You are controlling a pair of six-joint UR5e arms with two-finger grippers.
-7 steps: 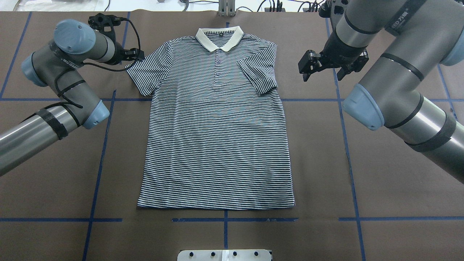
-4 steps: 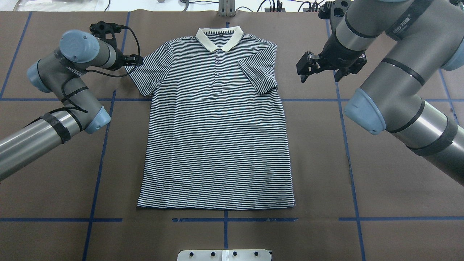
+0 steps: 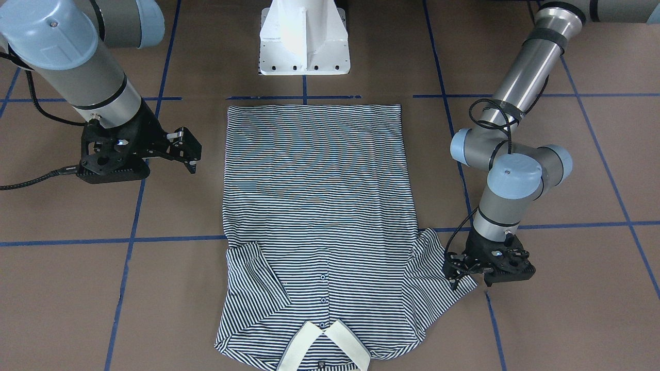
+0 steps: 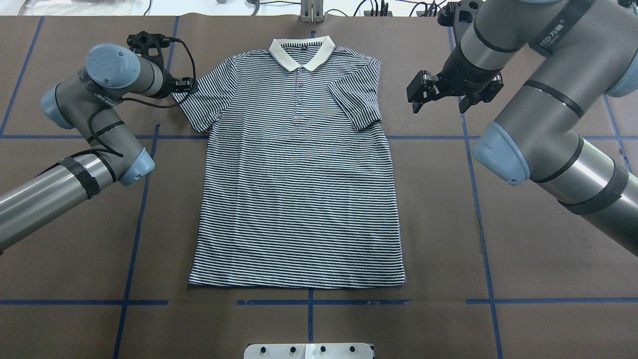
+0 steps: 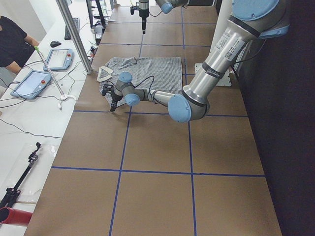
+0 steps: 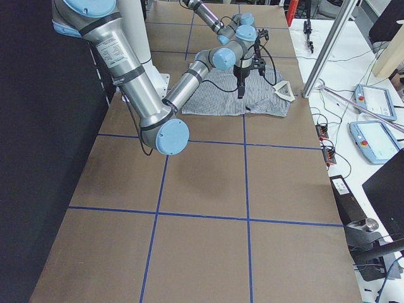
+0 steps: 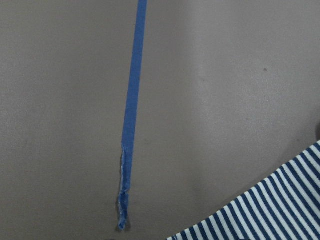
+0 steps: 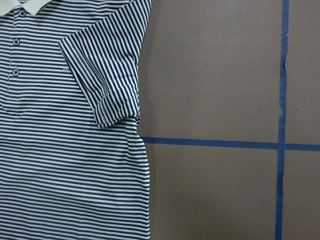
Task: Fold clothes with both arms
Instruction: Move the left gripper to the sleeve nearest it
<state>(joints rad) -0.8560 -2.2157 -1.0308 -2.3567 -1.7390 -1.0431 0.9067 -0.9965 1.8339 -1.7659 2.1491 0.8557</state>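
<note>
The striped polo shirt lies flat, front up, on the brown table, with its white collar at the far edge. One sleeve is folded in over the chest; the other sleeve is spread out. My left gripper is low at the spread sleeve's outer edge and looks open. The left wrist view shows only a sleeve corner and table. My right gripper is open and empty, above bare table beside the folded sleeve.
The white pedestal base stands at the shirt's hem side. Blue tape lines cross the table. A metal bracket stands behind the collar. Teach pendants and an operator are at a side table.
My left arm has come down, which brought its gripper onto the spread sleeve's edge. My right gripper has hardly moved.
</note>
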